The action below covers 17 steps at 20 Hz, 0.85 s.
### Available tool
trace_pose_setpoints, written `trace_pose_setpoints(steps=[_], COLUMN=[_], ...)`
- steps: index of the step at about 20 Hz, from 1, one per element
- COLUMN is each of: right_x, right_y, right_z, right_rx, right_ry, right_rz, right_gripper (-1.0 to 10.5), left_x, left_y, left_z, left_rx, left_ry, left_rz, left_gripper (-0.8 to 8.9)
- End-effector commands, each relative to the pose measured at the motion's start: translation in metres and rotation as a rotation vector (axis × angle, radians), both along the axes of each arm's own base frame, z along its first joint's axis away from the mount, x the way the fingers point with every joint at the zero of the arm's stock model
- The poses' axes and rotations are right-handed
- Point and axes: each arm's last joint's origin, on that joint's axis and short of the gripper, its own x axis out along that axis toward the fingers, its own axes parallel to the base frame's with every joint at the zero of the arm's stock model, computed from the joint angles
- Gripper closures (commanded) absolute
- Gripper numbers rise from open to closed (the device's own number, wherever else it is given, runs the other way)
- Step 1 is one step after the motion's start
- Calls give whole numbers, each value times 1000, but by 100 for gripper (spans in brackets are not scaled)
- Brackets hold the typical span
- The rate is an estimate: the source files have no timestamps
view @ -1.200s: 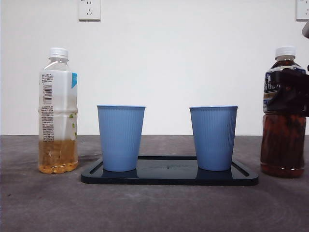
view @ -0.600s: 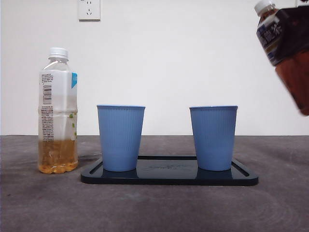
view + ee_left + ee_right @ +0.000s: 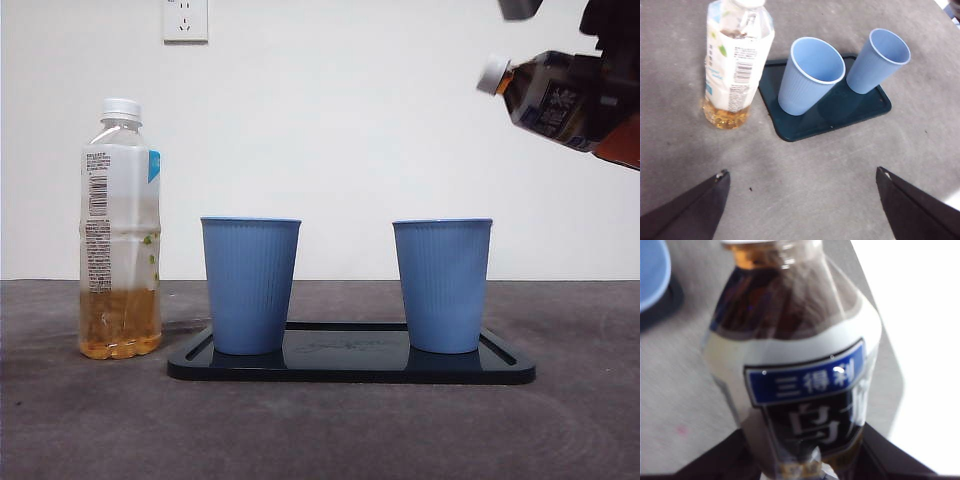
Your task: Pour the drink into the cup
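Observation:
My right gripper (image 3: 612, 95) is shut on a dark tea bottle (image 3: 560, 98) with a white cap and a blue and black label. It holds the bottle high at the front view's upper right, tipped with the cap toward the right blue cup (image 3: 442, 285). The bottle fills the right wrist view (image 3: 795, 365). Two blue ribbed cups stand on a dark tray (image 3: 350, 365); the left cup (image 3: 250, 285) is beside the right one. My left gripper (image 3: 800, 200) is open and empty, back from the tray (image 3: 860, 107) and cups (image 3: 810, 75).
A clear bottle (image 3: 120, 230) with a white cap, a white label and some yellow drink stands on the table left of the tray; it also shows in the left wrist view (image 3: 735, 60). A white wall with a socket (image 3: 185, 20) lies behind.
The dark tea bottle was lifted from the table at the right, then raised higher and tipped so its cap points left toward the right cup.

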Motion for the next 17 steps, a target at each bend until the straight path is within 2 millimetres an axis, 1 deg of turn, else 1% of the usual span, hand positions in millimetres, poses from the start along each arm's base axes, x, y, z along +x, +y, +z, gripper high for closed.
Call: trace_pose_setpoints(steps=[1,10,17], right_x=[5,5,18], right_y=[9,31,45], right_z=[14,3,-14], right_rx=[-112,-425,-529], right_ry=[-64,-21,15], right_rz=[33,120,125], right_gripper=[837,837,838], left_x=[0,-1,-2], left_y=[-1,-3,-6], left_z=[6,6,5], left_rx=[0,-1,-1], left_ry=[-24,-24,-21], left_rz=[-22,-40,-70], left_gripper=[344,344,344])
